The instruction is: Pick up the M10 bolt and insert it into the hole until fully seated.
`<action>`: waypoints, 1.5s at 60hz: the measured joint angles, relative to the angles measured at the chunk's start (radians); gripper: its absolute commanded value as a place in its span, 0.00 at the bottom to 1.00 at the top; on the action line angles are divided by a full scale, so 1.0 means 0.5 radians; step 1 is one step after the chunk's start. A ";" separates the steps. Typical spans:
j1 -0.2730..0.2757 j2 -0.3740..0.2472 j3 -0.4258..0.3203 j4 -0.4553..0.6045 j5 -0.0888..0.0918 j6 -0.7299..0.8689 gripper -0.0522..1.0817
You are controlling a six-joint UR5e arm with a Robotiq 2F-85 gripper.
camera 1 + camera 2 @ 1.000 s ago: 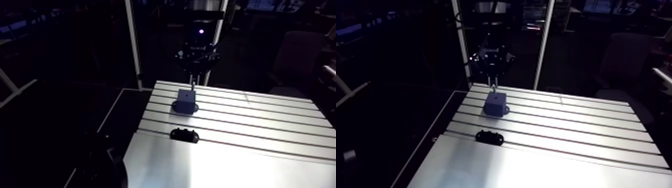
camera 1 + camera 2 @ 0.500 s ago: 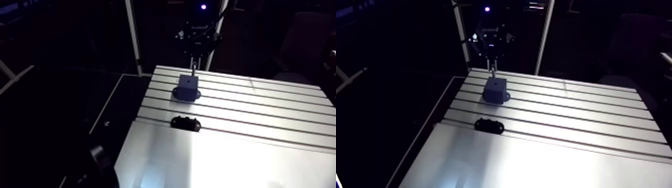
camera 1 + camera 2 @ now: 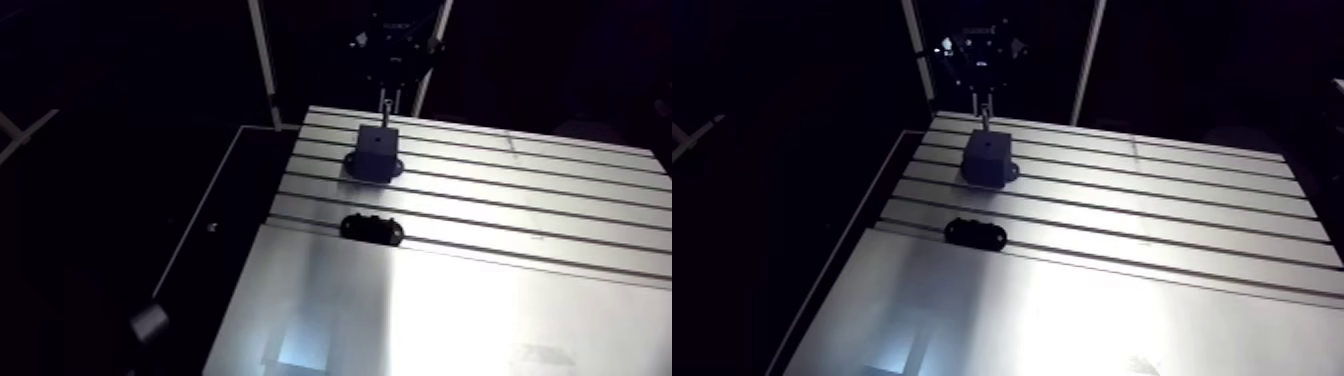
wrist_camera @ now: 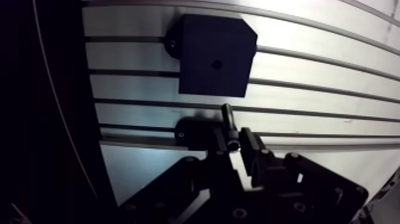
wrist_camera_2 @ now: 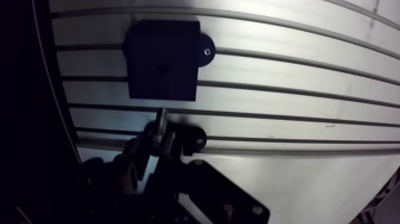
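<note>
Arm view, nearest the camera: a smooth plate (image 3: 450,320) covers the front of the slotted aluminium table (image 3: 520,200). At the plate's far edge a small black bracket (image 3: 371,229) lies along a slot. Beyond it, well apart, a dark block (image 3: 374,152) stands on the slotted surface, with rounded feet at its base and a single hole (image 4: 217,64) in its top face.

Farthest back, the gripper (image 4: 233,146) hangs above the block's far side. Its two fingers (image 4: 250,146) are drawn close together and pinch the M10 bolt (image 4: 228,122) between them, so the pincer is closed on the bolt and holds nothing else.

Orientation of the bolt: in the arm view its long axis is upright, with the free end pointing down. That end lies just above the far edge of the block's top. In the wrist view the shank runs from between the fingers straight ahead toward the block. Its tip stops short of the hole, and bare table shows between tip and block. The bolt's held end is hidden among the fingers. The bolt is clear of the hole and not seated. Whether it hangs exactly over the hole cannot be told.
</note>
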 measured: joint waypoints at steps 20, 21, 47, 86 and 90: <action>-0.007 0.042 -0.019 -0.002 -0.007 0.000 1.00; -0.007 0.044 -0.020 -0.002 -0.008 0.000 1.00; -0.007 0.095 -0.050 -0.003 -0.019 0.000 1.00; -0.003 0.131 -0.098 -0.004 -0.016 0.000 1.00; -0.001 0.134 -0.099 -0.004 -0.016 0.000 1.00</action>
